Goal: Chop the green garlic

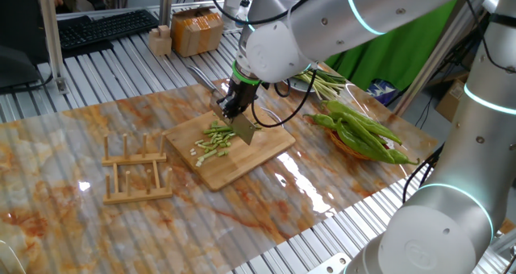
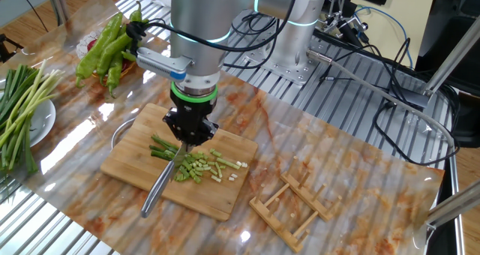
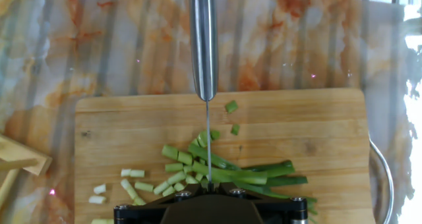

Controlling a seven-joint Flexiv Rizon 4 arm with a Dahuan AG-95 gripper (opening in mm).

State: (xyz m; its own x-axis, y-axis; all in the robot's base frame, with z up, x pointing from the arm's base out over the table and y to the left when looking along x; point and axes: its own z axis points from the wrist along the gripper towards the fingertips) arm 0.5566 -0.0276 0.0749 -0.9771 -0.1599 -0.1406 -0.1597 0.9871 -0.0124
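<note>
The green garlic (image 1: pixel 214 140) lies on a wooden cutting board (image 1: pixel 260 155), partly cut into short bits (image 2: pixel 201 166), with uncut dark stalks (image 2: pixel 163 148) on one side. My gripper (image 2: pixel 190 133) is shut on a knife with a steel handle (image 2: pixel 158 187). The blade (image 1: pixel 243 129) is held edge-down just above the board and the stalks. The hand view looks along the blade's thin edge (image 3: pixel 208 145) and the handle (image 3: pixel 203 39). There the gripper (image 3: pixel 210 188) sits just over the stalks (image 3: pixel 264 174), with cut bits (image 3: pixel 132 184) to the left on the board (image 3: pixel 323 128).
Glossy green peppers (image 1: pixel 364 133) (image 2: pixel 109 48) lie in a dish beside the board. A plate of long uncut stalks (image 2: pixel 18 114) stands further off. A wooden rack (image 1: pixel 136 172) (image 2: pixel 293 207) sits on the marble mat, and a cardboard box (image 1: pixel 196 31) at the back.
</note>
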